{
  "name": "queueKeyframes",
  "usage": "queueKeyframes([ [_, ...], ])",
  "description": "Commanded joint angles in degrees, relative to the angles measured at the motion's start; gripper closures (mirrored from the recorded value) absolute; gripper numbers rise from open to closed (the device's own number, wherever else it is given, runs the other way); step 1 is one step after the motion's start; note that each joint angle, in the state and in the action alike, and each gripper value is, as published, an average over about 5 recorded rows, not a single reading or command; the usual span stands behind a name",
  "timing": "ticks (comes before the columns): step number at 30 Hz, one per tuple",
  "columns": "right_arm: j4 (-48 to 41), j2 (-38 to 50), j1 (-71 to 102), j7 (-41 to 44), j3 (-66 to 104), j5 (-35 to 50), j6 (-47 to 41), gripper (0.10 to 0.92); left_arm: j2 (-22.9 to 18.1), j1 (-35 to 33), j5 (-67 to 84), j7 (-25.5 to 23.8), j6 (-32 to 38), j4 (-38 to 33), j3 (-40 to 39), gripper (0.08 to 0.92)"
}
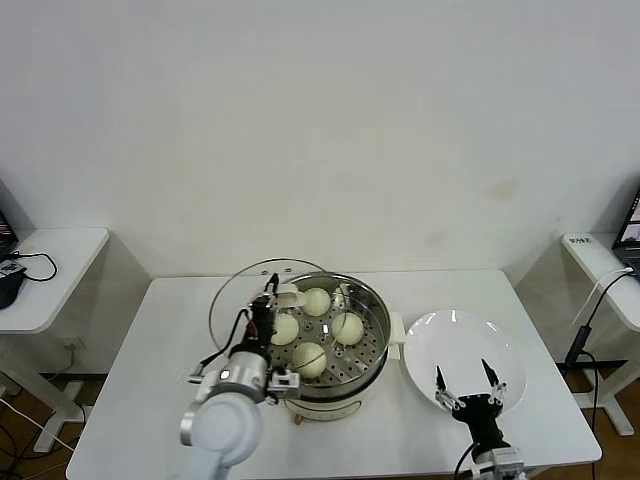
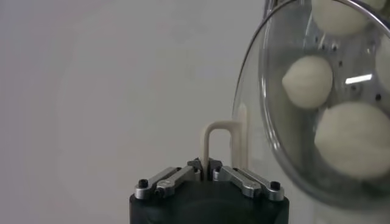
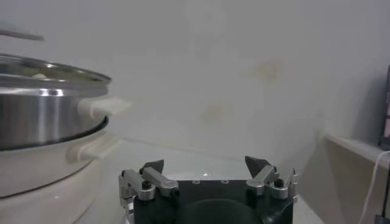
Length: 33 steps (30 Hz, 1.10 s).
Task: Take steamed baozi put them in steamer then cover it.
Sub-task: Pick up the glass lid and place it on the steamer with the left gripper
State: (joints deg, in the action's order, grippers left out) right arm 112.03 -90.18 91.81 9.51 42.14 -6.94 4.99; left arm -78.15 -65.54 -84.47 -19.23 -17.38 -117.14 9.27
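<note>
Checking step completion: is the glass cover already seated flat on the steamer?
No. In the head view the cover is tilted, held by the left gripper over the steamer's left rim, four baozi exposed.

The place looked like a robotics lab or test room rather than a home kitchen. A plain white table stood against a bare white wall, and on it sat the steamer, a lone cooking item with no stove, sink or cupboards around it. To the left of the table stood a white side desk carrying cables; to the table's right stood another desk with a hanging cable and part of a screen.
</note>
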Motion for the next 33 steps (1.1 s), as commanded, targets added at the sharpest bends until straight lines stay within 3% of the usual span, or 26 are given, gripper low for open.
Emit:
queueKeyframes([
  [1, -0.93, -0.16, -0.80, -0.07, -1.52, -1.45, -0.08, 0.202, -8.55, 1.90, -7.11, -0.92, -0.53, 3.85, -6.16, 0.858],
  [14, -1.24, -0.05, -0.85, 0.04, -0.80, -0.88, 0.17, 0.203, -12.62, 1.15, -10.93, 0.25, 0.02, 8.38, -6.96, 0.858],
  [33, -1.44, 0.36, -0.38, 0.16, -0.67, -0.59, 0.38, 0.202, -12.97, -0.99, -11.45, 0.73, 0.83, 7.99, -5.61, 0.858],
])
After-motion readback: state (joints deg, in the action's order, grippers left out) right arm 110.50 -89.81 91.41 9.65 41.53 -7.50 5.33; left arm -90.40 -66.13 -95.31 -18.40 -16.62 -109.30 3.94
